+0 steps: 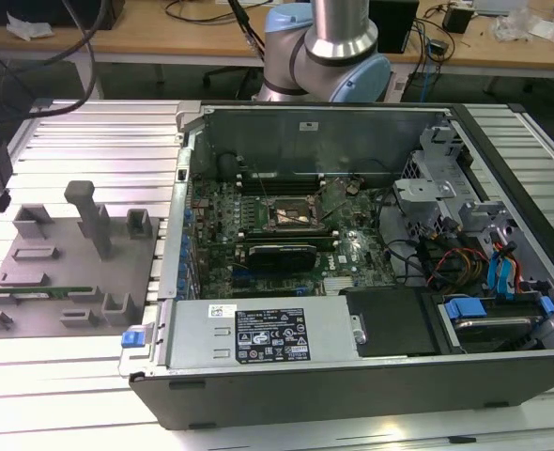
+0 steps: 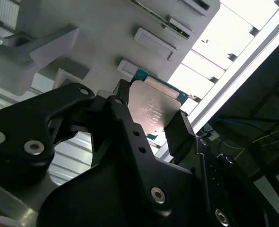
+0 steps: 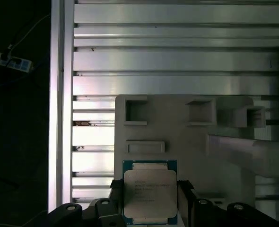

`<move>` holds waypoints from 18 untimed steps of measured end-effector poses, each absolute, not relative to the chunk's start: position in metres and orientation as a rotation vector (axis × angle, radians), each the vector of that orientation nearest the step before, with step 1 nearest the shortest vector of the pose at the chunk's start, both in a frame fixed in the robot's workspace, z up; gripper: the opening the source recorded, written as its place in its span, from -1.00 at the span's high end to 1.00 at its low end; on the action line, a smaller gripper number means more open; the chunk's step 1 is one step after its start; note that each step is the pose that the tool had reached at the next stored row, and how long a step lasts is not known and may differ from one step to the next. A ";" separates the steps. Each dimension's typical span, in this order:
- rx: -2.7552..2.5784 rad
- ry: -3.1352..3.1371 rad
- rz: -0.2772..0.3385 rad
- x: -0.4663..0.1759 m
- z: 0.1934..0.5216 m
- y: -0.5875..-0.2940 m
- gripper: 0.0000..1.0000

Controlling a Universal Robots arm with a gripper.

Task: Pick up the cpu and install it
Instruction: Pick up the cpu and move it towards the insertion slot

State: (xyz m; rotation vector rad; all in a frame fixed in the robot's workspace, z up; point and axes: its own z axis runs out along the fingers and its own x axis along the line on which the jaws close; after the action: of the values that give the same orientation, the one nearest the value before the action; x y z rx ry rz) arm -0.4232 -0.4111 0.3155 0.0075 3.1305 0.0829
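The slotted aluminium table (image 1: 80,132) is carrying everything, and the open computer case (image 1: 352,395) is lying on its side on it, so the motherboard (image 1: 352,249) is facing up for work from above. The Universal Robots arm (image 1: 338,38) is rising from behind the case. Towards the exterior view's left, apart from the case, the grey fixture tray (image 1: 80,254) is lying flat on the table. Its raised holders are keeping loose parts in fixed spots, and a long green memory stick (image 1: 66,291) is resting in one of them.

In the middle of the motherboard, the dark metal-framed CPU socket (image 1: 291,214) is sitting with nothing in it, so the install is not yet done.

The gripper (image 2: 151,120) is hanging at the far edge of the exterior view's left, over the tray's outer end and well apart from the socket. Its black fingers (image 2: 123,113) are pinching the cpu (image 3: 150,198) by two opposite edges. That grip is leaving the silvery top bare and, I judge, keeping the underside untouched. The chip is lying flat between the fingers, appearing clear of the tray beneath it.
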 end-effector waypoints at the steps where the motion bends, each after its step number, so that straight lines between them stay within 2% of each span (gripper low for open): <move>1: 0.007 3.130 0.083 -0.423 0.318 -0.411 -0.09; 18: 0.007 3.130 0.085 -0.423 0.375 -0.410 -0.09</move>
State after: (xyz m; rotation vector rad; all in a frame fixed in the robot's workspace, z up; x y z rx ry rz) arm -0.4229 -0.4102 0.3748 0.0070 3.1304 0.0854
